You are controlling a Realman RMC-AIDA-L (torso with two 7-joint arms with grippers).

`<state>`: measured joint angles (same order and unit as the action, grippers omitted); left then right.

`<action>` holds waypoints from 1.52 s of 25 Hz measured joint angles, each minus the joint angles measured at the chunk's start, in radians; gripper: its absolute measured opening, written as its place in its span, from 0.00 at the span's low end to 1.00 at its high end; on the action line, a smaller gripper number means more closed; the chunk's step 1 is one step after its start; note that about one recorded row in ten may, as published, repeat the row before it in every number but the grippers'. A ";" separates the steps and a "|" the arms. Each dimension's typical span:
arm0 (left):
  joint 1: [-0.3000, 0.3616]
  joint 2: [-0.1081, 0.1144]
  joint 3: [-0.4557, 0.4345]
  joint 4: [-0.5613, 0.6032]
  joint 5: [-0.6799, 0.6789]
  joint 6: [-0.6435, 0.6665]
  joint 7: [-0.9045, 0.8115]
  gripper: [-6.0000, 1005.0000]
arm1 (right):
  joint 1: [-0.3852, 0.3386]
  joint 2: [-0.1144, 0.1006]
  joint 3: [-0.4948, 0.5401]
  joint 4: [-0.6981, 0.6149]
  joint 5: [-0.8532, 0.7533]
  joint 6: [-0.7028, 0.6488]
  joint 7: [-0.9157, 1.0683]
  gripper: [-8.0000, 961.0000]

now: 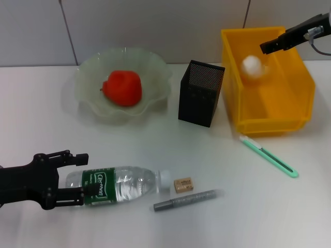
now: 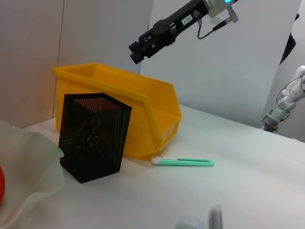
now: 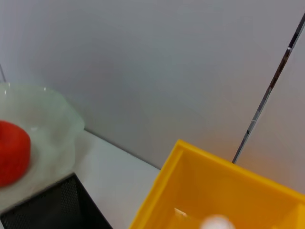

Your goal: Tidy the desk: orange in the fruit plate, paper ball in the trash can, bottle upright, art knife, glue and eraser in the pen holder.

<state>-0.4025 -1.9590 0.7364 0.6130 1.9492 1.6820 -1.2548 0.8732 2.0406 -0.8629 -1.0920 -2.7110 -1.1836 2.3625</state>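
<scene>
Black and low at the near left of the white table (image 1: 289, 217), the left gripper (image 1: 78, 178) is seen with its fingers spread open around the base end of the bottle (image 1: 119, 183), one finger (image 1: 72, 157) beyond the bottle and the other on its near side against the green label; whether the pads press on the plastic cannot be told. The bottle lies on its side, its white cap turned toward the right. Behind it, at the far left, the orange (image 1: 122, 88) rests inside the fruit plate (image 1: 150, 62), the pale green glass bowl with the ruffled rim. Just beside the bottle's cap the tan eraser (image 1: 183, 184) lies flat, and a grey pen-shaped stick (image 1: 187, 200) lies close in front of it, slanted. Near the table's middle the pen holder (image 1: 200, 93) stands upright between the fruit plate and the trash can (image 1: 289, 119). The paper ball (image 1: 252, 66) is seen inside the yellow bin near its far wall, blurred. In front of the trash can a mint-green art knife (image 1: 269, 156) lies on the table, one end close to the bin's near wall. At the far right the right gripper (image 1: 270, 46) is held above the bin's far rim, apart from the paper ball below it; in the left wrist view it (image 2: 137, 51) hangs above the bin with its fingers open, holding nothing.
</scene>
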 joint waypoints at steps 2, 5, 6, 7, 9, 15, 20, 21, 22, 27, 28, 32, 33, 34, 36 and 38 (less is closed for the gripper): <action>-0.001 0.000 0.000 0.000 0.000 0.001 0.000 0.82 | -0.012 0.001 0.003 -0.003 0.038 0.007 -0.014 0.80; -0.003 0.001 0.000 -0.002 0.000 0.001 0.000 0.82 | -0.108 -0.016 0.004 -0.017 0.364 0.007 -0.172 0.80; -0.003 0.001 0.000 -0.002 0.000 0.001 0.000 0.82 | -0.108 -0.016 0.004 -0.017 0.364 0.007 -0.172 0.80; -0.003 0.001 0.000 -0.002 0.000 0.001 -0.001 0.82 | -0.138 -0.025 0.004 -0.010 0.484 -0.008 -0.236 0.80; -0.003 0.000 0.000 -0.002 0.000 0.001 -0.001 0.82 | -0.195 -0.044 0.004 0.025 0.719 -0.070 -0.383 0.80; -0.006 -0.005 0.001 -0.002 0.001 0.002 -0.011 0.82 | -0.301 -0.128 0.002 0.231 1.082 -0.439 -0.724 0.80; -0.016 -0.006 0.008 -0.001 0.001 0.008 -0.023 0.82 | -0.324 -0.139 0.003 0.263 0.924 -0.604 -0.774 0.80; -0.016 -0.006 0.008 -0.001 0.001 0.008 -0.023 0.82 | -0.324 -0.139 0.003 0.263 0.924 -0.604 -0.774 0.80; -0.016 -0.006 0.008 0.000 0.002 0.008 -0.028 0.82 | -0.331 -0.132 0.003 0.254 0.887 -0.619 -0.775 0.80; -0.018 -0.006 0.009 0.002 0.002 0.007 -0.039 0.82 | -0.369 -0.080 0.004 0.176 0.698 -0.612 -0.781 0.80; -0.018 -0.006 0.009 0.002 0.002 0.007 -0.039 0.82 | -0.375 -0.071 0.004 0.162 0.665 -0.605 -0.784 0.80; -0.019 -0.006 0.010 0.002 0.002 0.006 -0.040 0.82 | -0.383 -0.046 0.004 0.132 0.571 -0.595 -0.789 0.80; -0.022 -0.005 0.011 -0.001 0.002 0.007 -0.042 0.82 | -0.384 -0.044 0.004 0.131 0.562 -0.595 -0.791 0.80; -0.022 -0.005 0.011 -0.001 0.002 0.007 -0.042 0.82 | -0.384 -0.043 0.004 0.130 0.557 -0.595 -0.794 0.80; -0.022 -0.005 0.011 -0.001 0.002 0.007 -0.042 0.82 | -0.389 -0.041 0.005 0.128 0.557 -0.596 -0.799 0.80; -0.029 -0.010 0.009 0.006 -0.002 0.019 -0.055 0.82 | -0.395 -0.039 0.013 0.122 0.559 -0.596 -0.801 0.80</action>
<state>-0.4310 -1.9689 0.7453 0.6192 1.9472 1.7007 -1.3102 0.4777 2.0017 -0.8499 -0.9699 -2.1517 -1.7793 1.5614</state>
